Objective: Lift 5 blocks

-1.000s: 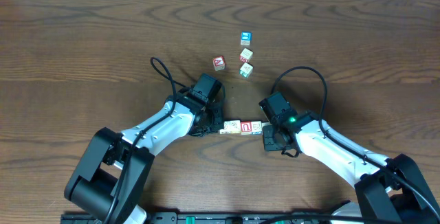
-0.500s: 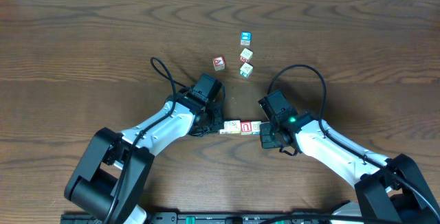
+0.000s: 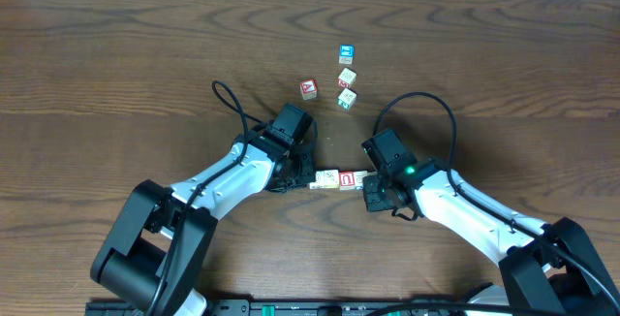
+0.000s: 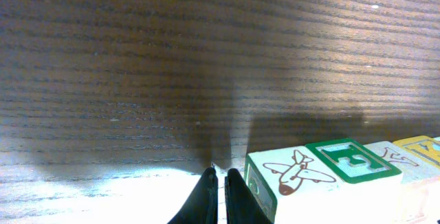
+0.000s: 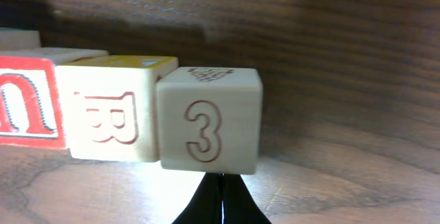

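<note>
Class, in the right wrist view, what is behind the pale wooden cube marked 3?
Only dark brown wooden table shows behind the pale wooden cube marked 3; the patch behind it is covered by the cube. The yellow-topped B cube stands beside it, not behind.

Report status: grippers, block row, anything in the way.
Left gripper shut, right gripper shut, one at each end of the row. Blocks lined up between them; lift not clear. Four loose cubes farther off, nothing blocking.
</note>
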You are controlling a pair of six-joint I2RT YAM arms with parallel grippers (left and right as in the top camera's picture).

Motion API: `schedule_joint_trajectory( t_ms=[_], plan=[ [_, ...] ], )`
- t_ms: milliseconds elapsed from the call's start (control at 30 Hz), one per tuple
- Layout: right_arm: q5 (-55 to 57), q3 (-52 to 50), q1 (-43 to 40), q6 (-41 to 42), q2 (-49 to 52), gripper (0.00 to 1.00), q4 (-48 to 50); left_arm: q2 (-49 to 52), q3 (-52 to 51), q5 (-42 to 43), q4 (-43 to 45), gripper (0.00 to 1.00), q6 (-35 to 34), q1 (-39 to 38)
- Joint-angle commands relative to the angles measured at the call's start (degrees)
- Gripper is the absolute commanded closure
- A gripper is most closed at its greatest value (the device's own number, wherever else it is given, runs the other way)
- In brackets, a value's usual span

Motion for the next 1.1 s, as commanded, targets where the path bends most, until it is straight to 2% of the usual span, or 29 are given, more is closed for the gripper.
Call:
schedule_joint_trajectory(
  t_ms=[0, 633, 1067],
  plan=[
    [-0.5, 0.0, 0.9, -0.6, 0.5, 0.99, 0.4, 0.9, -0.4, 0.3, -0.1, 0.92, -0.1, 0.2],
    [-0.8, 0.0, 0.9, -0.8, 0.5, 0.99, 2.7, 0.9, -0.4, 0.3, -0.1, 0.92, -0.1, 0.2],
    [-5.5, -0.1, 0.9, -2.8, 0.5, 0.99, 1.0, 0.9, -0.4, 0.3, -0.1, 0.93, -0.1, 0.2]
  ],
)
